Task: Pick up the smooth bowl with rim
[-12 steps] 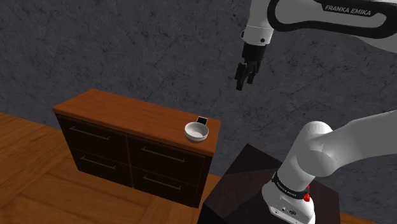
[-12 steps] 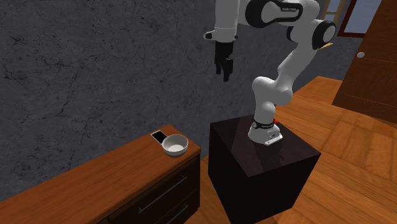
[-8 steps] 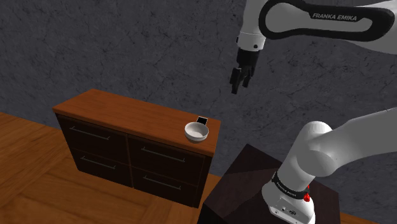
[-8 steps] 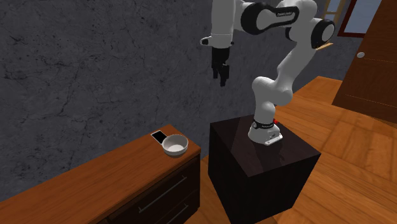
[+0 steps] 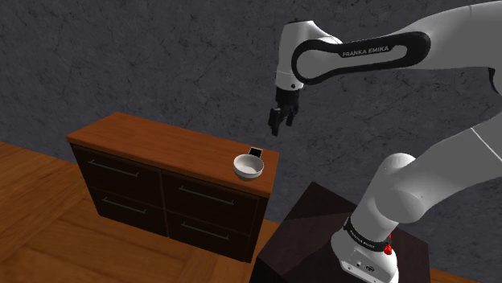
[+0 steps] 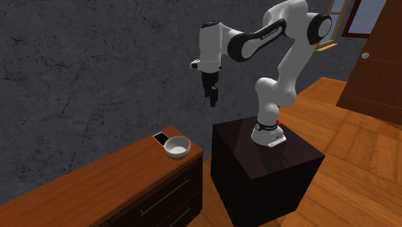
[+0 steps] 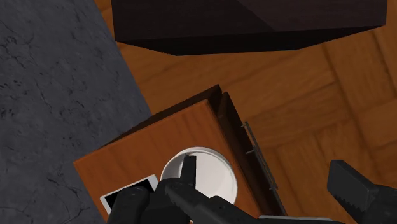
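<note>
A white smooth bowl [image 5: 248, 166] with a rim stands upright at the dresser's end nearest the stand, also seen in the second exterior view [image 6: 177, 147]. My black gripper [image 5: 276, 127] hangs in the air above and slightly to the shoulder view's right of it, well clear of the dresser top [image 6: 213, 100]. In the wrist view the bowl [image 7: 215, 177] lies far below, partly behind one finger, and the gripper [image 7: 273, 191] is open with nothing between its fingers.
The bowl stands on a brown wooden dresser [image 5: 161, 141] with drawers. A small black flat thing with a pale edge [image 5: 256, 152] lies just behind the bowl. The dark box stand [image 6: 264, 167] sits close beside the dresser. A grey stone wall is behind, with wooden floor around.
The arm has swung toward the shoulder view's left and come lower, bringing the gripper from over the stand to nearly above the dresser's end. The bowl has not moved.
</note>
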